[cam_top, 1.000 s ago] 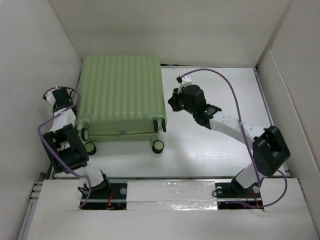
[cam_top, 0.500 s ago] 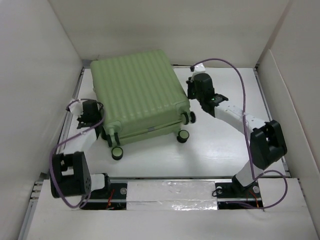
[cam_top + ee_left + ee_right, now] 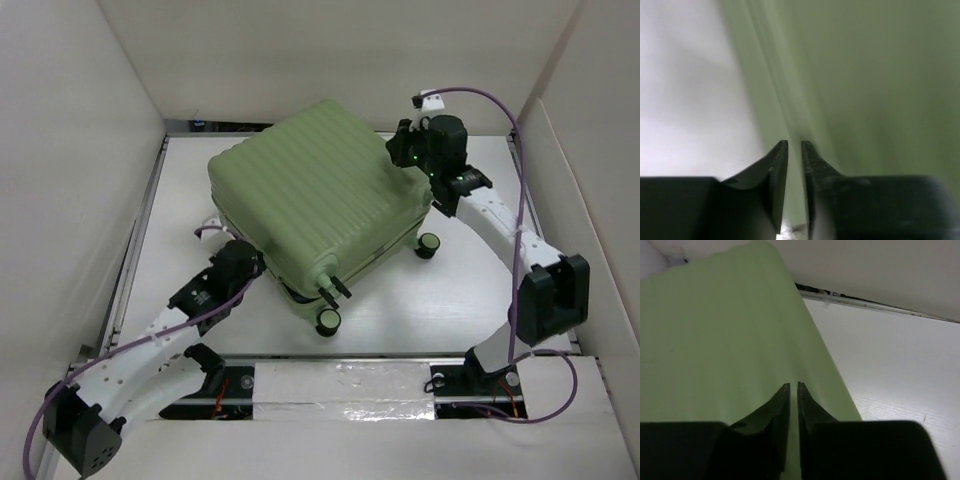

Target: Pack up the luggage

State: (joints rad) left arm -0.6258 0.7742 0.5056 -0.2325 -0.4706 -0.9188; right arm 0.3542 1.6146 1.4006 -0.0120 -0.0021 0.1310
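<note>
Luggage (image 3: 318, 205) closed, mid-counter (image 3: 470, 300), skewed, long axis far-left to near-right, pinched between left hand (image 3: 794, 146) at near-left corner and right hand (image 3: 793, 386) at far-right corner, both slightly parted, gripping nothing, equally close.

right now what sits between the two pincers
The closed light green ribbed hard-shell suitcase lies between left pincer and right pincer, seen in the top view.
</note>
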